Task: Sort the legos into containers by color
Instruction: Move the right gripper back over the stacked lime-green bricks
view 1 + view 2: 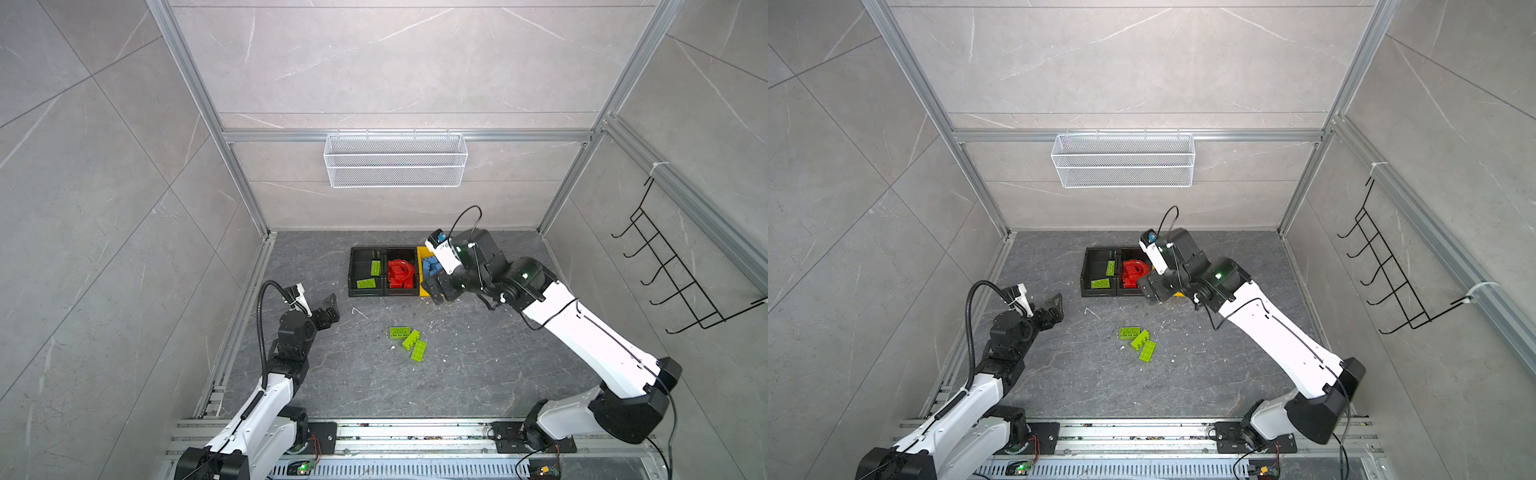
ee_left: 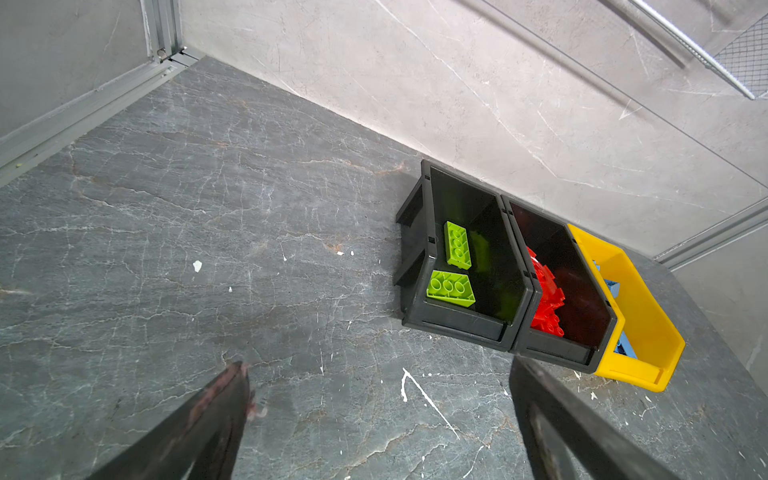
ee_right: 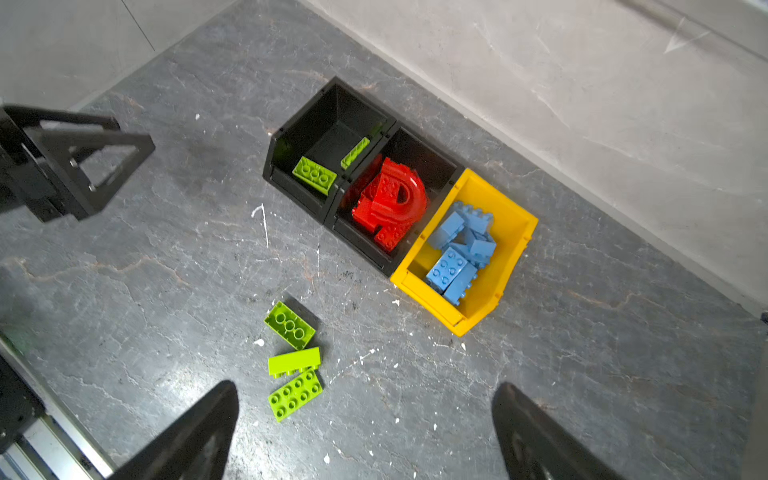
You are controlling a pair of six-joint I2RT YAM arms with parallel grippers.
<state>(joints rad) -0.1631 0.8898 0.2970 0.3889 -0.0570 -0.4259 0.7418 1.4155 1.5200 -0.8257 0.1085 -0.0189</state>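
on the worktop (image 1: pixel 478 365), three loose green bricks (image 1: pixel 410 339) lie unsorted

against the back wall three bins stand side by side, touching. the left black bin (image 1: pixel 353 270) holds two green bricks (image 1: pixel 366 284). one lies at the front with its hollow underside up, and the other sits further back, by the wall shared with its neighbour. the middle black bin (image 1: pixel 399 252) is piled with red bricks (image 1: pixel 400 276), with a red arch (image 3: pixel 415 189) on top. the yellow bin (image 3: pixel 513 237), at the right end of the row, holds a heap of blue bricks (image 3: pixel 461 245). in both top views the right arm covers much of that bin.

out on the open worktop, in front of the bins and well apart from them, the loose green bricks sit in a tight cluster. the right wrist view shows one hollow side up, one tipped onto its long side and one studs up.

the right claw (image 3: pixel 365 388) hangs near the front of the yellow bin, raised above the worktop. its jaws are spread wide with nothing between them. the left claw (image 2: pixel 378 368) hovers over the left side of the worktop, apart from both the bins and the loose bricks. it is likewise spread wide and empty.

a white wire basket (image 1: pixel 395 162) hangs on the back wall above the bins.
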